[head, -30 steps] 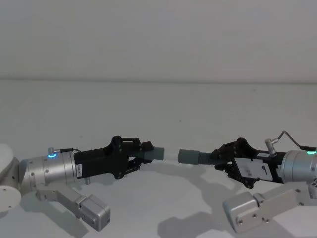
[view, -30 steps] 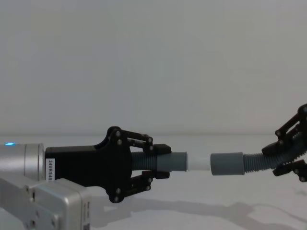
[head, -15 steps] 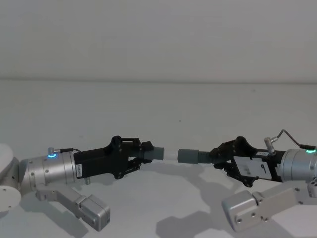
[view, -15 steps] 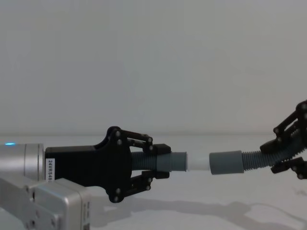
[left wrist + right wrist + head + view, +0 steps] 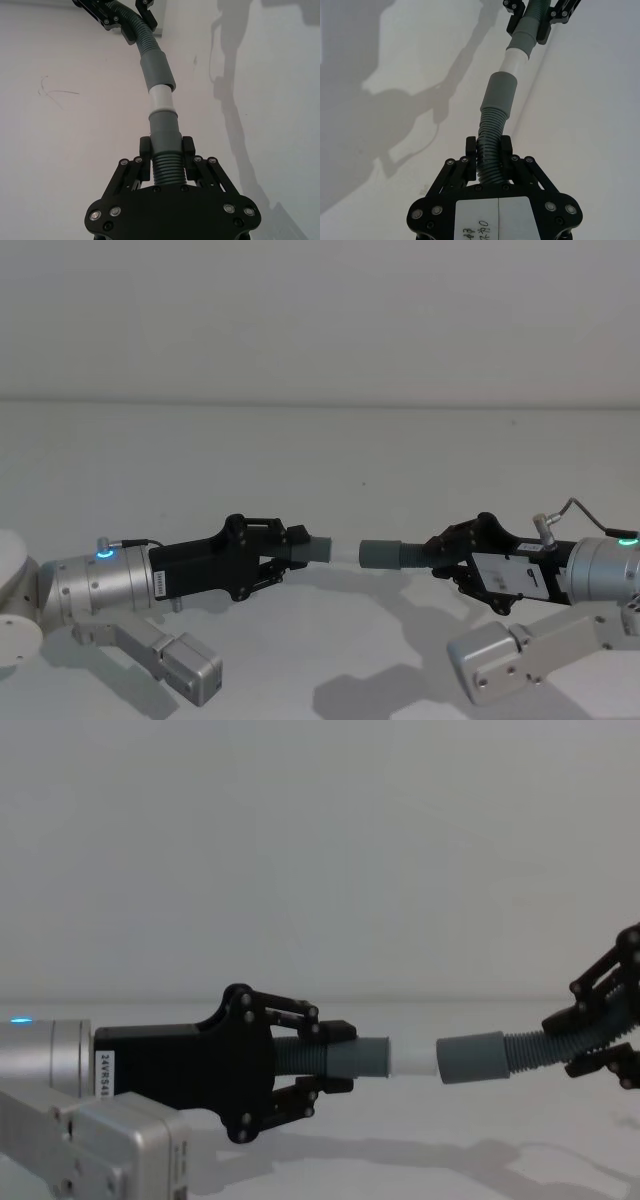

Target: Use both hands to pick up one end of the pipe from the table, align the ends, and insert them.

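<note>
My left gripper (image 5: 290, 550) is shut on the short grey pipe piece (image 5: 318, 549), held level above the table (image 5: 320, 460). Its white tip (image 5: 415, 1060) points toward the right arm. My right gripper (image 5: 440, 552) is shut on the ribbed piece (image 5: 491, 132), just behind its smooth grey cuff (image 5: 472, 1058). Both ends are in line, and the white tip (image 5: 161, 97) reaches the mouth of the cuff (image 5: 156, 70). How far it sits inside, I cannot tell. The left gripper (image 5: 335, 1060) shows large in the chest view, and the right gripper (image 5: 590, 1040) sits at that view's right edge.
The table's back edge (image 5: 320, 402) meets a plain wall. Silver arm housings lie low at the front left (image 5: 180, 665) and front right (image 5: 510, 670). Shadows of the arms fall on the table beneath the pipe.
The right gripper has barely shifted with the ribbed piece. The left arm has stayed still.
</note>
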Controlling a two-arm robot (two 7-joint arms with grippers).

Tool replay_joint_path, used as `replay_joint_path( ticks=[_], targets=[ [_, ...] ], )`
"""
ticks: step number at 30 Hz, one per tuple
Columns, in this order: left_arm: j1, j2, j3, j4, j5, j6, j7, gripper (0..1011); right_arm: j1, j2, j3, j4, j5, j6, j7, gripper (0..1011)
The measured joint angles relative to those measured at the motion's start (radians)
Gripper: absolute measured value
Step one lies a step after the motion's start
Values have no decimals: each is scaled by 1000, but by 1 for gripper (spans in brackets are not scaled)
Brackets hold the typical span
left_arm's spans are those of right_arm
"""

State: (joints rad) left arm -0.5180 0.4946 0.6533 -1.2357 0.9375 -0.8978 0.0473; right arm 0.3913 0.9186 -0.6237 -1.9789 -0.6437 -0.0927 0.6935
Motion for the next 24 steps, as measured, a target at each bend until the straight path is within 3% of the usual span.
replay_joint_path(
  ticks=[24],
  targets=[
    [0, 0, 0, 0, 0, 0, 0, 368, 1, 0, 0, -1, 3, 5, 2, 269]
  ],
)
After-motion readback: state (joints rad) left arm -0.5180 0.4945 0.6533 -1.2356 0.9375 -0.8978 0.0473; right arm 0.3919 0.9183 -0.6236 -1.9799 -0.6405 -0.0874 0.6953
